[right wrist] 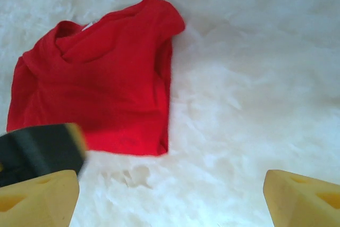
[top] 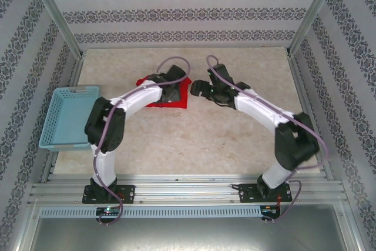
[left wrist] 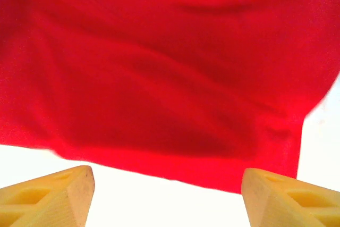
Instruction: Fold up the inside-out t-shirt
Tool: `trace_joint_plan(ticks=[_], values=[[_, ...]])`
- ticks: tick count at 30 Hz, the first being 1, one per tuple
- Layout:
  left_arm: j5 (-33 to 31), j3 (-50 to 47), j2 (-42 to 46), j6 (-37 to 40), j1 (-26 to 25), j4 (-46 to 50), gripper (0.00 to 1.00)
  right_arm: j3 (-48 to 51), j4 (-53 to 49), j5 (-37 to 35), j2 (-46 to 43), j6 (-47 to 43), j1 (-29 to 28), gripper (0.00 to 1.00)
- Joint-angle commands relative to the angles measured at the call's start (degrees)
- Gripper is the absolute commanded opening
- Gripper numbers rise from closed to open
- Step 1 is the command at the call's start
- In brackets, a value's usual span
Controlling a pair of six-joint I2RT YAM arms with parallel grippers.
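Robot test cell in a laboratory: aluminium-profile frame (top: 56, 13) enclosing a beige table (top: 194, 139), patterned panels (top: 188, 13) as walls, left arm (top: 138, 98) and right arm (top: 261, 110) bolted to a slotted rail (top: 188, 191)

The worktop (top: 235, 145) lies bare across the lower and right parts of the top view, so passage there is free. At upper centre the red t-shirt (top: 181, 95) covers a patch, and the left arm (top: 132, 101) arches over it. The right arm (top: 258, 110) curves in from the right, leaving a narrow gap between the left gripper (top: 171, 91) and the right gripper (top: 201, 91). A light blue basket (top: 66, 119) blocks the left edge. Patterned walls (top: 188, 13) and metal posts (top: 56, 16) close the back and sides.
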State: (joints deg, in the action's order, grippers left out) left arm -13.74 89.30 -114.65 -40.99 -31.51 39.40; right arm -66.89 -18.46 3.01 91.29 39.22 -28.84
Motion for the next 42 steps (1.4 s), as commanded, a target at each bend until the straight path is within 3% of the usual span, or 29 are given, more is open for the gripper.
trace_joint_plan(ticks=[1,9,15,21,24,27,30,33,42], values=[[0.43,3.99,-6.91,-0.96,1.36,3.71,0.75,8.41,-0.79,-2.09,-6.7,-1.12,0.29,0.9],[-2.06,11.47,-15.85,9.74,12.0,6.26,0.75,22.31,-5.73,-3.47,-27.03,0.04,0.53,0.91],[-1.99,19.97,-20.68,16.4,20.72,8.94,0.74,27.05,-16.03,-7.85,-43.66,1.47,2.14,0.93],[0.05,26.97,-24.86,14.65,27.41,9.96,0.74,27.78,-25.37,-8.53,-56.76,1.38,4.84,0.95],[0.33,32.59,-27.07,12.97,29.89,13.37,0.74,27.52,-27.62,-9.21,-59.38,1.02,5.11,0.95],[0.11,32.34,-24.31,12.78,30.21,13.93,0.74,27.35,-27.95,-12.67,-59.1,-1.28,5.61,0.96],[1.78,20.23,-14.37,13.01,29.54,6.0,0.78,27.92,-23.69,-16.46,-56.91,-4.82,7.34,0.96],[1.42,3.77,-0.62,13.3,28.68,-5.2,1.0,29.81,-16.03,-20.22,-52.99,-7.17,9.29,0.98],[-4.98,-38.2,35.19,17.98,27.26,-34.5,1.0,35.81,12.49,-28.37,-36.61,-19.17,14.32,0.98]])
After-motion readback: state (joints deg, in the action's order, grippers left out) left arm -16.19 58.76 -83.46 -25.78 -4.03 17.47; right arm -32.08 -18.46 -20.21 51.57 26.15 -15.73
